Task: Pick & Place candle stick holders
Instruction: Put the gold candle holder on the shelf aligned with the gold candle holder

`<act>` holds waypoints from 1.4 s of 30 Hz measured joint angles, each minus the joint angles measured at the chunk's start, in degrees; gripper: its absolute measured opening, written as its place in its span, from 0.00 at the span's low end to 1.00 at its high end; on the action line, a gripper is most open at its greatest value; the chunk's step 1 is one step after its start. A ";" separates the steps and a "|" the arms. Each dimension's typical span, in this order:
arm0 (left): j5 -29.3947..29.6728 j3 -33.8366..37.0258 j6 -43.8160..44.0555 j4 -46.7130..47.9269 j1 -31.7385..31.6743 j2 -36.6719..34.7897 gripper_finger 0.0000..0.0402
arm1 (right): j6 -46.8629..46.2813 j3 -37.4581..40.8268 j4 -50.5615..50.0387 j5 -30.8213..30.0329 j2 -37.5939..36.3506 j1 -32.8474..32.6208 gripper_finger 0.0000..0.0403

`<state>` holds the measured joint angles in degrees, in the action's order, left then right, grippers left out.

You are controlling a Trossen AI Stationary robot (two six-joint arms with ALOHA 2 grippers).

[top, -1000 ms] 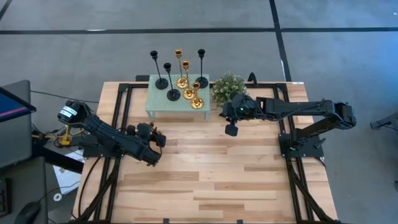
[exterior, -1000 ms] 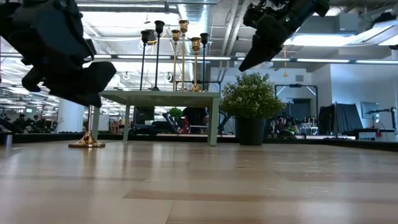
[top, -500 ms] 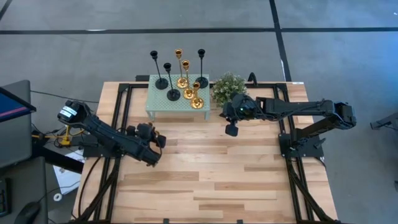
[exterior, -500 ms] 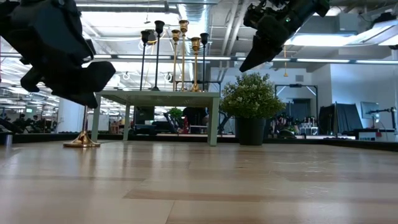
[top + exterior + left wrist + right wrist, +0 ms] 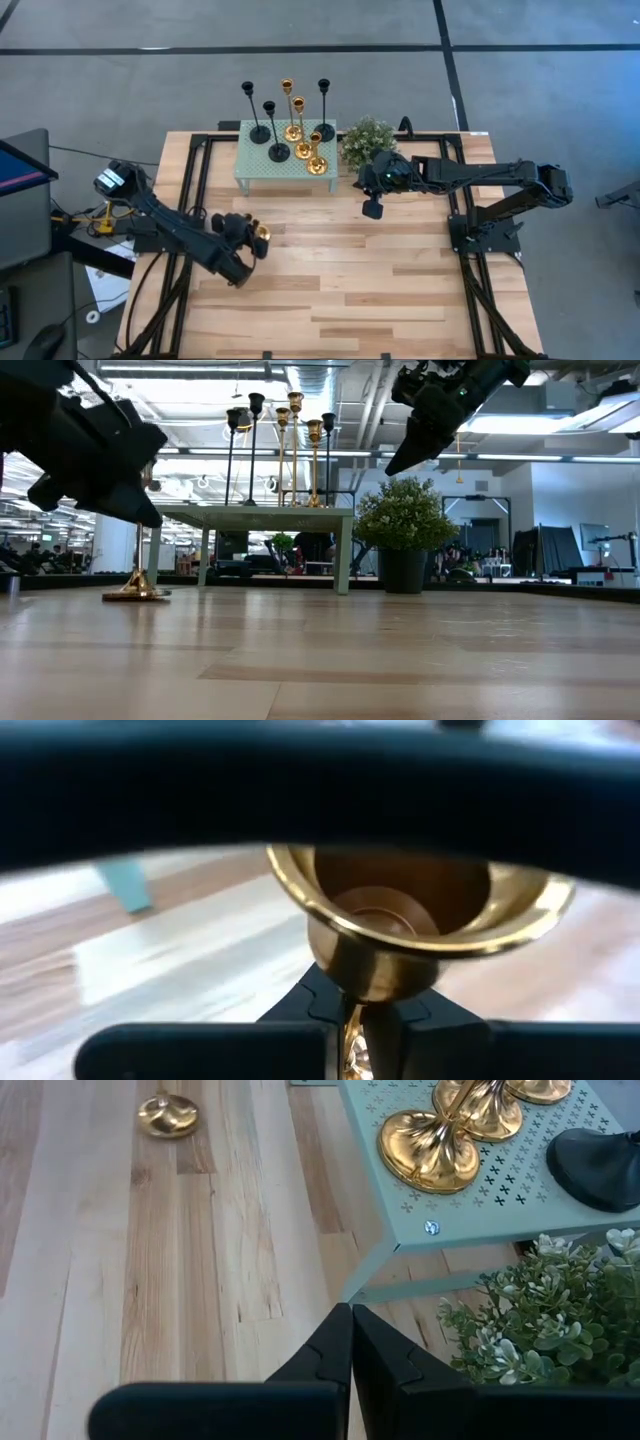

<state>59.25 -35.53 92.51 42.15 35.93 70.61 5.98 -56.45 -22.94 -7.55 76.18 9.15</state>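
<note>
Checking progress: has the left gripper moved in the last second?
Yes. The left gripper, shut on a shiny gold candle stick holder, moved farther from the mint-green mesh-top table.

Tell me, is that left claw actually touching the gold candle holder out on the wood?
Touching. The left wrist view shows the left gripper with both fingers closed against the thin stem of the gold candle holder, just beneath its top cup.

Glossy polished gold metal candle holder point(image 5: 400, 920); matt black holders point(image 5: 260, 115); perforated mint metal little table point(image 5: 500, 1190); smooth pale wood table point(image 5: 340, 270).
</note>
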 joint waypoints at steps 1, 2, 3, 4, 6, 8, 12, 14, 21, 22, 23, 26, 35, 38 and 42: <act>0.32 -0.28 -0.51 -0.49 0.70 -0.03 0.03 | 0.00 0.00 0.00 0.00 0.00 0.00 0.00; 0.66 -0.82 -1.02 -0.36 1.21 -0.19 0.03 | 0.00 0.00 0.00 0.00 0.00 0.00 0.00; 0.93 -1.61 -2.13 -0.32 1.62 -0.43 0.03 | 0.00 0.00 0.00 0.00 0.00 0.00 0.00; 1.18 -2.47 -3.33 -0.52 1.96 -0.67 0.03 | 0.00 0.00 0.00 0.00 0.00 0.00 0.00; 1.58 -4.39 -6.72 -0.46 2.43 -1.37 0.03 | 0.00 0.00 0.00 0.01 0.00 0.00 0.00; 1.58 -6.61 -11.12 -0.41 2.48 -2.49 0.03 | 0.00 0.00 0.00 0.02 0.00 0.00 0.00; 0.42 -11.39 -23.25 -0.35 1.46 -6.29 0.03 | 0.00 0.00 0.00 0.00 0.00 0.00 0.00; -1.27 -13.64 -29.77 -0.20 0.13 -8.86 0.03 | 0.00 0.00 0.00 0.02 0.00 0.00 0.00; -6.63 -19.40 -51.85 -0.16 -9.04 -18.26 0.03 | 0.00 0.00 -0.24 0.02 0.00 0.00 0.00; -7.24 -19.95 -54.31 -0.11 -10.73 -19.44 0.03 | 0.00 0.00 -0.27 0.02 0.00 0.00 0.00; -7.86 -20.49 -56.73 -0.08 -12.51 -20.64 0.03 | 0.00 0.00 -0.46 0.02 0.00 0.00 0.00; -9.06 -21.90 -62.95 -0.07 -17.88 -23.48 0.03 | 0.00 0.00 -0.84 0.02 0.00 0.00 0.00; -17.84 -23.80 -72.79 -0.13 -33.80 -25.42 0.03 | 0.00 0.00 -0.72 0.02 0.00 0.01 0.00; -20.76 -23.80 -74.48 -0.16 -39.22 -24.12 0.03 | 0.00 0.00 -0.57 0.02 0.00 0.00 0.00; -25.47 -23.80 -77.07 -1.25 -46.24 -22.62 0.03 | 0.00 0.00 -0.55 0.02 0.00 0.00 0.00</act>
<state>33.78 -59.33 15.44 40.90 -10.31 47.98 5.98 -56.45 -23.49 -7.53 76.18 9.15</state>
